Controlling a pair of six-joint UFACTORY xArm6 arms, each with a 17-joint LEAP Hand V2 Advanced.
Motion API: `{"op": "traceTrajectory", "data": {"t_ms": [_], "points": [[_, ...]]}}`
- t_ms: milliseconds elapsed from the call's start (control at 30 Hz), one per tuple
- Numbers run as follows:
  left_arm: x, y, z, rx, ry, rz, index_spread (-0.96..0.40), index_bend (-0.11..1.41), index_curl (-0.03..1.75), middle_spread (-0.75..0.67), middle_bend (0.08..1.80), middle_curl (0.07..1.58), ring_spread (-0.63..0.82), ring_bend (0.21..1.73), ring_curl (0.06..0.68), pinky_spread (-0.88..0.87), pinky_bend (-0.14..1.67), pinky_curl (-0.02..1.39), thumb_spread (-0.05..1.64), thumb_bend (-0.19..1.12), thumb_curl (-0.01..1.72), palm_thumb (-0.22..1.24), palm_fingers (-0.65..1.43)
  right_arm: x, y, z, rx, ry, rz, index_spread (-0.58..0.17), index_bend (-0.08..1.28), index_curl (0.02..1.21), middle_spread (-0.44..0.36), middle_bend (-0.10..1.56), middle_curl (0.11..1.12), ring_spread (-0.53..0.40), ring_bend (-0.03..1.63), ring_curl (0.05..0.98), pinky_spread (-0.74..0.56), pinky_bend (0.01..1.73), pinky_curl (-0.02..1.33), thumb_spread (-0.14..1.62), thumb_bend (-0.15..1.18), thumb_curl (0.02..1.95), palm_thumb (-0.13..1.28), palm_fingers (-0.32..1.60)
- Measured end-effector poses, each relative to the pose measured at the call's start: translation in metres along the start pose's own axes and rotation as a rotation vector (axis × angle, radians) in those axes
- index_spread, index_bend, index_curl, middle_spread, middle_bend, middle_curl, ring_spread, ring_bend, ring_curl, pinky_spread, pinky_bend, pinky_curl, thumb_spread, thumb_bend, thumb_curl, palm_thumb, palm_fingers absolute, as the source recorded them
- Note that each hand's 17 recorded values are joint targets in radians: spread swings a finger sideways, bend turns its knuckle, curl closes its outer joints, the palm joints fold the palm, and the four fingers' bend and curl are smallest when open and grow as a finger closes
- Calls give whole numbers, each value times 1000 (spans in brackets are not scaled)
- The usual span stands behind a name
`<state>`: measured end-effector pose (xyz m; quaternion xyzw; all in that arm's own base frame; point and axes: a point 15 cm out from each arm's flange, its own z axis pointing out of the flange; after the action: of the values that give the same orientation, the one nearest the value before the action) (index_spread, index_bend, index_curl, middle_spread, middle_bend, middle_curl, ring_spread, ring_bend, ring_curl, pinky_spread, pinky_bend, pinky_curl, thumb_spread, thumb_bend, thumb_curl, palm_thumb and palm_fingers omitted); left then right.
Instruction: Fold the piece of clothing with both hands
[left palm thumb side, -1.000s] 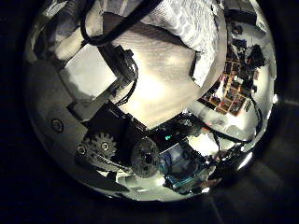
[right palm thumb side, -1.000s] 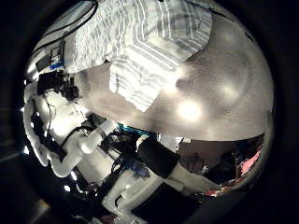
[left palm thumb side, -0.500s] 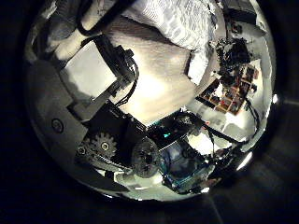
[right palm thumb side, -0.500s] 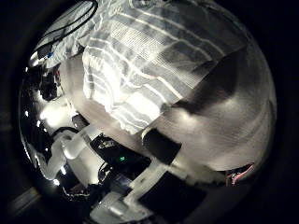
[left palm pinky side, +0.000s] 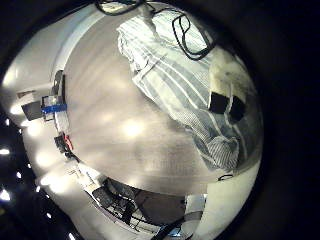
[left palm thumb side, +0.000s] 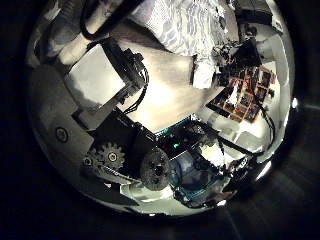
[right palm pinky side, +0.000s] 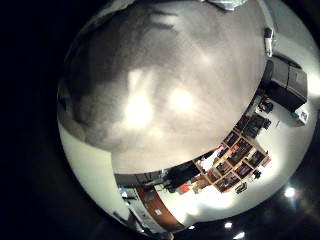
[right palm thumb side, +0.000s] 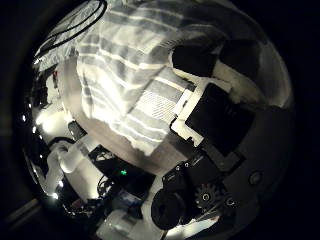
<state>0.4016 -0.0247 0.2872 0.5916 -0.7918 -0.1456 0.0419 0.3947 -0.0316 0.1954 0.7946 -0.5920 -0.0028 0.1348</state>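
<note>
The striped garment (right palm thumb side: 130, 70) lies spread on the table and fills much of the right thumb side view, so it is close to that palm. My right hand (right palm thumb side: 215, 110) has its fingers curled in over a bunched fold of the cloth. In the left little finger side view the garment (left palm pinky side: 180, 75) lies crumpled along the table, with a black and white finger part (left palm pinky side: 226, 101) resting on it. My left hand (left palm thumb side: 105, 80) hangs over the garment's edge (left palm thumb side: 190, 30), its fingers down on the cloth.
The round table top (right palm pinky side: 150, 100) takes up most of the right little finger side view. Shelving with small items (left palm thumb side: 245, 85) stands beyond the table. Boxes and gear (left palm pinky side: 55, 105) sit past the table's rim.
My right hand's fingers have come into view and curled onto the cloth, which now sits nearer the palm. The left palm's view has shifted slightly toward the garment's edge.
</note>
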Motion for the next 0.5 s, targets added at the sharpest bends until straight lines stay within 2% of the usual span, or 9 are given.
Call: {"op": "traceTrajectory", "data": {"t_ms": [67, 200, 333, 500], "points": [[0, 4, -4, -3, 1, 2, -708, 177, 1268, -607, 911, 946, -465, 1289, 530, -650, 1055, 692, 1098, -15, 556, 833, 1034, 9, 7, -3, 13, -4, 24, -402, 889, 644, -240, 1046, 764, -242, 1240, 550, -309, 1253, 500, 1036, 48, 476, 947, 1291], [0, 11, -7, -9, 2, 9, -705, 175, 1287, -611, 906, 953, -465, 1289, 530, -651, 1054, 694, 1098, -15, 558, 833, 1033, 19, 26, -10, 6, -8, 53, -359, 1006, 729, -213, 1154, 806, -224, 1318, 595, -264, 1324, 552, 1076, 53, 517, 992, 1213], [-1, 22, -10, -24, 5, 26, -702, 173, 1303, -613, 908, 959, -470, 1286, 530, -651, 1053, 695, 1098, -15, 559, 833, 1033, 22, 50, -27, -13, -11, 51, -326, 1059, 778, -192, 1217, 825, -212, 1367, 624, -239, 1362, 592, 1098, 46, 553, 1016, 1163], [0, 43, -10, -47, 13, 53, -696, 173, 1318, -615, 904, 964, -475, 1286, 530, -652, 1053, 697, 1097, -16, 557, 828, 1031, 31, 75, -59, 37, -4, 61, -300, 1090, 817, -173, 1257, 829, -203, 1396, 646, -211, 1377, 628, 1110, 26, 592, 1023, 1135]]}}
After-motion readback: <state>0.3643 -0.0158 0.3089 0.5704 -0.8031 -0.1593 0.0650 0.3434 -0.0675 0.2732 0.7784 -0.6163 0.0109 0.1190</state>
